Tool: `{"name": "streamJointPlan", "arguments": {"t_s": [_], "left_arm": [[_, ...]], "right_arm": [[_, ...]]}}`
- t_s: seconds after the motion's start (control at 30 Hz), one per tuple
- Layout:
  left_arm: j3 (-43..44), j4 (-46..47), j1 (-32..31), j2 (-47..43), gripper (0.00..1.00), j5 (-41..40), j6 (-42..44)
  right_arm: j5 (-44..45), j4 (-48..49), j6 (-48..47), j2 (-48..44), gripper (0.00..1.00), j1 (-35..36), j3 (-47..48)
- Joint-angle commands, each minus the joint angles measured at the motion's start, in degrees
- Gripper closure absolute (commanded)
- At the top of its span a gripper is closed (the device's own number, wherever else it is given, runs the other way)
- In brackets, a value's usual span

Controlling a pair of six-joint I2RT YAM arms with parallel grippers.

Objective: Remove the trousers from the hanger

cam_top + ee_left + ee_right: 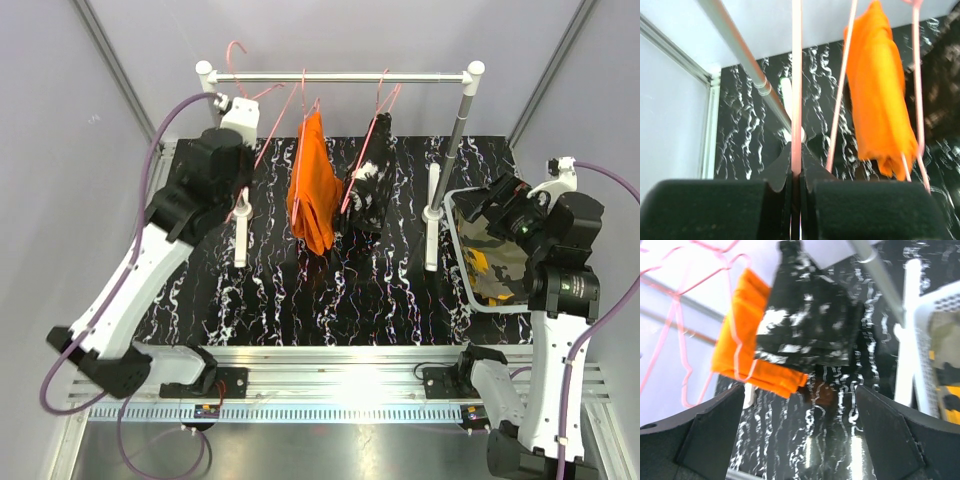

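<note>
Plain orange trousers (312,188) hang on a pink hanger from the rail (340,76). To their right, black trousers with white markings (370,190) hang on another pink hanger. Camouflage trousers (492,262) lie in the white basket (452,235) on the right. My left gripper (241,198) is shut on the wire of an empty pink hanger (796,75), left of the orange trousers (880,100). My right gripper (480,212) hovers open over the basket's far-left corner, holding nothing. In the right wrist view, the orange trousers (745,335) and black trousers (810,315) are ahead of the open jaws.
The rack's two white feet (240,235) (432,225) stand on the black marbled mat (330,290). A grey strut (456,130) slants down from the rail's right end. The basket's wall (920,340) is close on my right gripper's right side.
</note>
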Motion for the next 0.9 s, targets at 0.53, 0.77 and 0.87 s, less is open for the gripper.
{"name": "streamJointPlan", "arguments": {"t_s": [0.53,0.77,0.87], "left_arm": [[8.0,-2.4,8.3,11.6,0.7,10.6,-4.2],[6.7,-3.5,8.3,6.7,0.19,13.3,-6.2],[6.8,-4.1,8.3,3.2,0.09,14.5,-8.3]], "right_arm": [[-10.5,4.2,1.4,-4.1,0.01,0.2,0.7],[-8.3,3.5,1.0,-4.5,0.0,0.2,0.2],[-3.0,2.1,1.3,-4.6,0.0,0.2,0.4]]}}
